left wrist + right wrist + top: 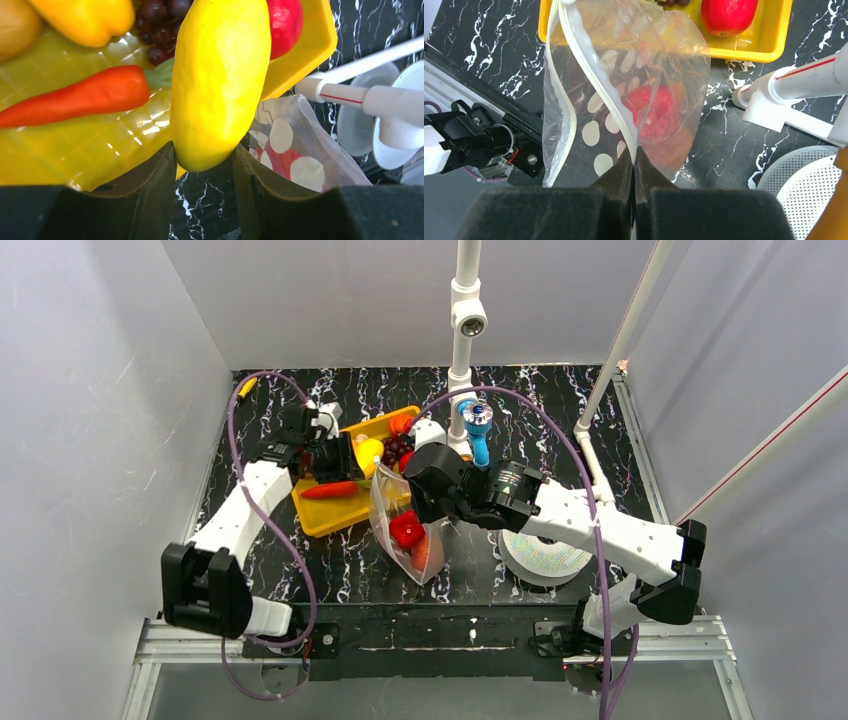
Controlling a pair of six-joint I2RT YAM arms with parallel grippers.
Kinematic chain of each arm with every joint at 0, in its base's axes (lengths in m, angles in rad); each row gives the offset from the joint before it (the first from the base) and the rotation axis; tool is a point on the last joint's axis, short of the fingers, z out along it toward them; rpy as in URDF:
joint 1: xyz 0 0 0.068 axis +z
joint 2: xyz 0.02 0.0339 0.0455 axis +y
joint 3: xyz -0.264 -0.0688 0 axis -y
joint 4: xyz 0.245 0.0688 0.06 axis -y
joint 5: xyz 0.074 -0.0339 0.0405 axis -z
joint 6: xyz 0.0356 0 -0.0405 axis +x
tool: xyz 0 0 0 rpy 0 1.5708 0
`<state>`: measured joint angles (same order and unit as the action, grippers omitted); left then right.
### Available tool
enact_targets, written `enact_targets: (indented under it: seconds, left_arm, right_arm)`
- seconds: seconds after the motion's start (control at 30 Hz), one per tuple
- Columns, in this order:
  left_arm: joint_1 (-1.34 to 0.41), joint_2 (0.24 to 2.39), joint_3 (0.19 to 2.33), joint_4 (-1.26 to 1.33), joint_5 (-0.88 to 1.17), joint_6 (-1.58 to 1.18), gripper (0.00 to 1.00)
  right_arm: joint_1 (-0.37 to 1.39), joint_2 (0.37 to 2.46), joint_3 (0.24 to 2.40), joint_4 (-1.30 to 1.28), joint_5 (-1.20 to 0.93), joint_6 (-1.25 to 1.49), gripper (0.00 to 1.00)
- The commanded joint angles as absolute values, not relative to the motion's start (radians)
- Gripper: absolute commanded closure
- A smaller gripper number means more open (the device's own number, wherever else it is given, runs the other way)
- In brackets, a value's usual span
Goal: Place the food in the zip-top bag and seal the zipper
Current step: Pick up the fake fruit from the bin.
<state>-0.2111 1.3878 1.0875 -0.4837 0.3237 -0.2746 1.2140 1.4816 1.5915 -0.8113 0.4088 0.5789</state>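
My left gripper is shut on a long yellow fruit, held just above the right edge of the yellow tray. From above, that gripper sits over the tray beside the bag. My right gripper is shut on the zipper of the clear zip-top bag and holds its mouth up and open. Inside the bag lie a red pepper and an orange fruit. In the tray remain a long red chili pepper, a yellow pepper, grapes and a red apple.
A white spool disc lies right of the bag under the right arm. A white camera pole and a blue tool stand behind the bag. A slanted white pipe runs at the right.
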Motion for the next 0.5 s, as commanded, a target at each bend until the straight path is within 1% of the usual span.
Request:
enact_targets:
  seconds: [0.0, 0.13, 0.3, 0.4, 0.47]
  left_arm:
    - [-0.206, 1.217, 1.086, -0.562, 0.199, -0.365, 1.0]
    - [-0.205, 1.108, 1.112, -0.657, 0.18, -0.399, 1.0]
    - [-0.206, 0.96, 1.117, -0.763, 0.154, -0.438, 1.0]
    - [-0.205, 0.863, 1.145, -0.821, 0.209, -0.473, 1.0]
    - [-0.206, 0.795, 1.172, -0.855, 0.284, -0.51, 1.0]
  right_arm:
    - [1.22, 1.432, 1.569, -0.76, 0.429, 0.594, 0.99]
    - [1.22, 1.406, 1.53, -0.746, 0.447, 0.648, 0.99]
    - [1.22, 1.429, 1.584, -0.778, 0.486, 0.646, 0.99]
    - [1.22, 1.449, 1.606, -0.773, 0.476, 0.64, 0.99]
    - [1.219, 1.466, 1.611, -0.743, 0.456, 0.632, 0.99]
